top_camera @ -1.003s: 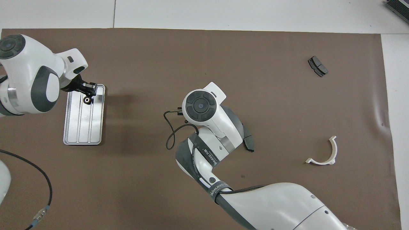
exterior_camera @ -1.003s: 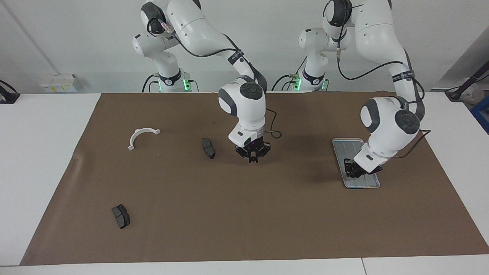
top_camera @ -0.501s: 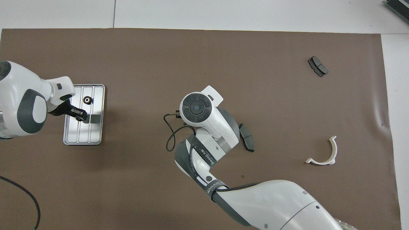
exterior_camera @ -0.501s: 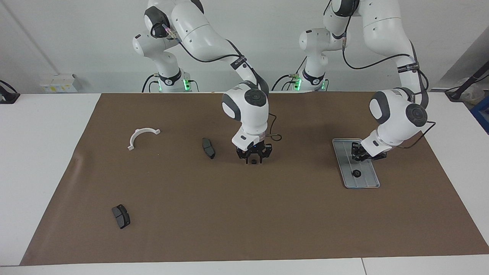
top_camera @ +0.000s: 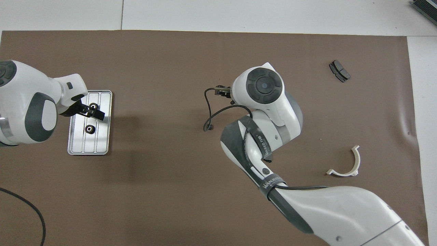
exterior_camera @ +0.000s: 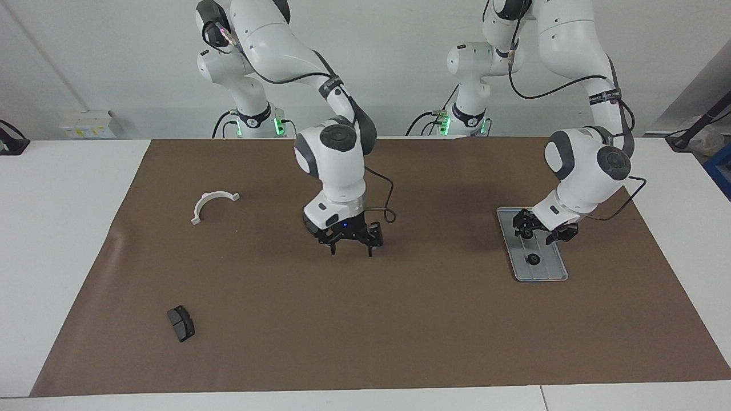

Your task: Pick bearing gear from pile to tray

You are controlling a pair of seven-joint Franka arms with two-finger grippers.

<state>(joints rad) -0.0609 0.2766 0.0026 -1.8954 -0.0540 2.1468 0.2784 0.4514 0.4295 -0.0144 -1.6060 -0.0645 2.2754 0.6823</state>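
**Brown mat, tray at the left arm's end**

Brown mat (exterior_camera: 365,319) covers most of the white table (exterior_camera: 68,228), with broad bare stretches of mat along the edge farthest from the robots and between the two arms. Toward the left arm's end lies the silver ribbed tray (top_camera: 78,143); two small black toothed rings rest in it, one gear (top_camera: 89,129) clear, the other gear (top_camera: 93,108) directly under the left gripper (exterior_camera: 539,231), whose fingers stand apart, holding nothing. The right gripper (exterior_camera: 351,246) hangs over the mat's middle, fingers spread and empty. A white half-ring bracket (exterior_camera: 212,204) and one dark pad (exterior_camera: 180,323) lie toward the right arm's end. The right arm hides most of a second pad (top_camera: 267,159) in the overhead view.
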